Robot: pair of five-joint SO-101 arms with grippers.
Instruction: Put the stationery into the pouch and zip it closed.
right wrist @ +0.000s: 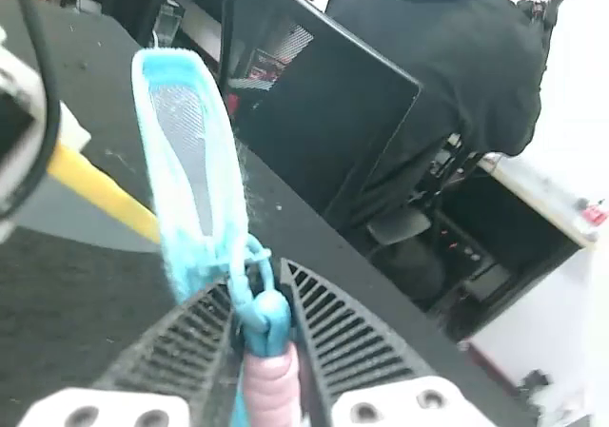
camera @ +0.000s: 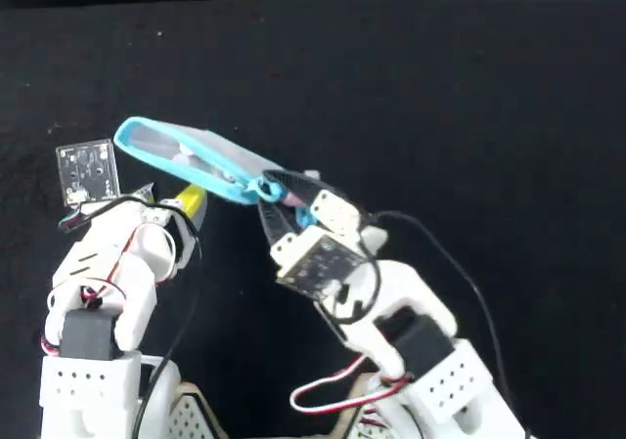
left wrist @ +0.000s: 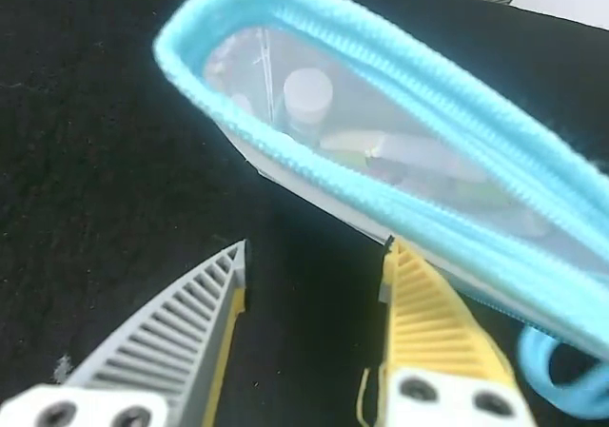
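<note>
The clear pouch (camera: pixel 186 157) with a light-blue zip band is held up off the black table, its mouth wide open. In the left wrist view the pouch (left wrist: pixel 314 28) holds stationery (left wrist: pixel 306 92): a white cylinder and pale sticks. My left gripper (left wrist: pixel 314 256) is open just below the pouch's side, and its yellow finger (left wrist: pixel 428 322) touches the lower edge. My right gripper (right wrist: pixel 265 303) is shut on the blue loop and pink tab of the zip pull (right wrist: pixel 269 315) at the pouch's (right wrist: pixel 186 161) near end. In the high view, the left gripper (camera: pixel 171 197) and right gripper (camera: pixel 277 204) flank the pouch.
Black cloth (camera: pixel 469 107) covers the table, with wide free room to the right and back. The left arm's camera board (camera: pixel 88 170) stands beside the pouch's far end. Cables (camera: pixel 460 273) loop around the right arm. Dark furniture (right wrist: pixel 324 113) stands beyond the table edge.
</note>
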